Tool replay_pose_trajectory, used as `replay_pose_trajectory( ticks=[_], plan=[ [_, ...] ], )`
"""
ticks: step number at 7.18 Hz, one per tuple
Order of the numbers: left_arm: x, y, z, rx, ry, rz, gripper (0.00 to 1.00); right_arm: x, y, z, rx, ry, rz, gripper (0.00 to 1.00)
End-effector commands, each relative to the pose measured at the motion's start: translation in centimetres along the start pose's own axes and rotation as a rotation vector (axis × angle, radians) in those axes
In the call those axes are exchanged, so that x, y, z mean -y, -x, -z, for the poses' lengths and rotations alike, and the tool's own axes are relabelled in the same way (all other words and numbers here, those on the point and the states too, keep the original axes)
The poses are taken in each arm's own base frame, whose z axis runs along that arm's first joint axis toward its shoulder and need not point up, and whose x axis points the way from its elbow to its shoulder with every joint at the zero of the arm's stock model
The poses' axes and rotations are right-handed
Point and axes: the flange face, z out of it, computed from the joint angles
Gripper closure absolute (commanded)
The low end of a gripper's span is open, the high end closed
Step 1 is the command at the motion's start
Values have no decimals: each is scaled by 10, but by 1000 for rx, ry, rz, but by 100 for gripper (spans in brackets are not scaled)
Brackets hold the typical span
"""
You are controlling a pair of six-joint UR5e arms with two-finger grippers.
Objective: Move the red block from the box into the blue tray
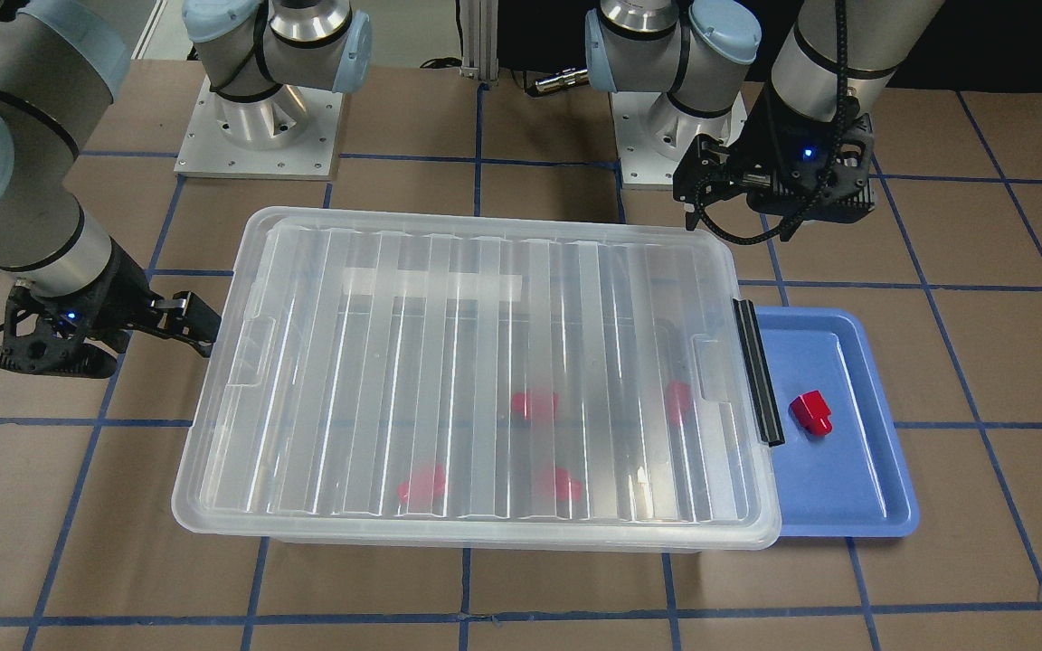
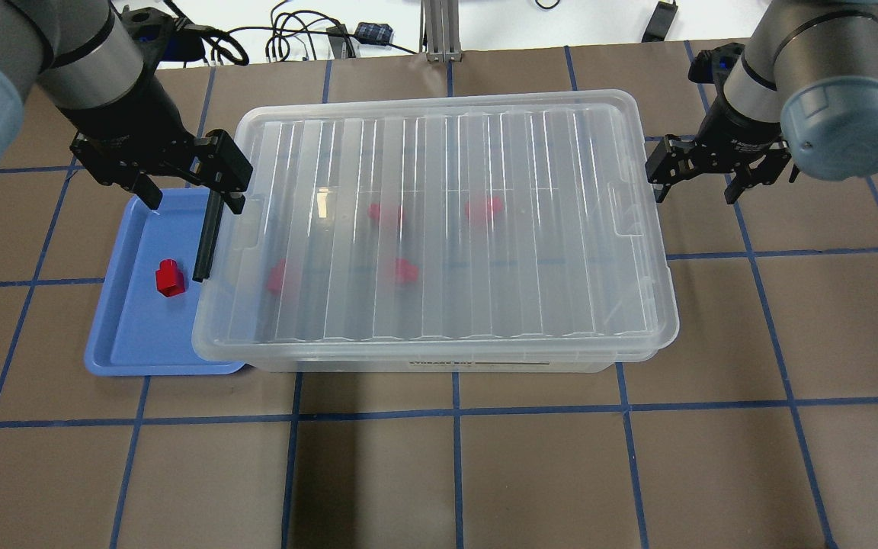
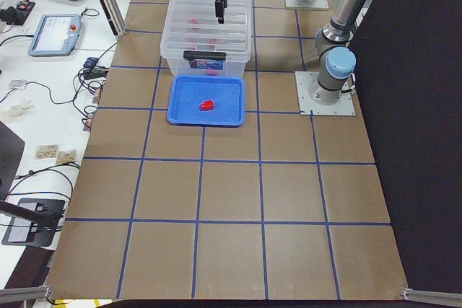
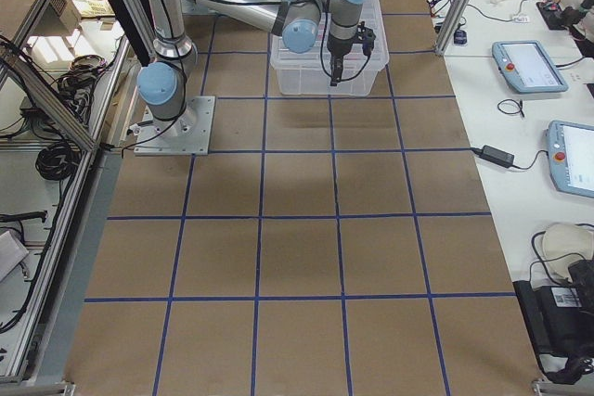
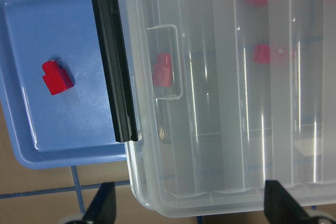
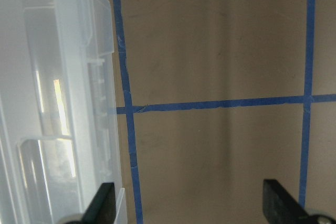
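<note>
Fingers (image 5: 103, 208) of left gripper (image 2: 192, 195) spread wide, gripping nothing; hovering over the black bar (image 2: 208, 236) where tray meets box; right gripper (image 2: 694, 187) likewise wide apart and empty, parked just beside the box's far short end, over brown paper-covered table (image 2: 485, 473).

Small bright red plastic block (image 2: 168, 277) lying on floor of shallow rectangular light-blue plastic tray (image 2: 130, 343), apart from the rim, well clear of both grippers; tray set right against short end of large clear plastic box (image 2: 439, 364); ribbed translucent lid (image 2: 485, 290) on; four look-alike red blocks (image 2: 404, 271) blurred through lid inside.

Handling, as judgement: light, rigid, hard-shelled; no give under squeeze; not fragile; glossy faces probably a bit slippery, apt to twist or pop out if pinched off-centre; best taken across two flat parallel sides of boxy body, near its middle, never on narrower stub; needs long closing travel from present wide spread; likely to skid on smooth tray floor if nudged by one finger first, so centre before closing; looks placed already; nothing reachable in box with lid shut.
</note>
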Motion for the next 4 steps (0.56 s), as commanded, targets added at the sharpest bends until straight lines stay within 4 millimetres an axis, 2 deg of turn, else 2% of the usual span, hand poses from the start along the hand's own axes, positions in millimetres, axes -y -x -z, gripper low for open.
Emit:
replay_pose_trajectory(
  ticks=[1, 2, 3, 4],
  plan=[
    [0, 0, 0, -1, -2, 1, 0, 3, -6, 7, -17, -16, 1, 0],
    [-1, 0, 0, 1, 1, 0, 0, 4, -6, 32, -36, -57, 3, 0],
    [-1, 0, 0, -1, 1, -2, 0, -7, -4, 66, -53, -88, 2, 0],
    [2, 0, 3, 2, -21, -16, 0, -27, 2, 100, -48, -119, -8, 0]
  ],
)
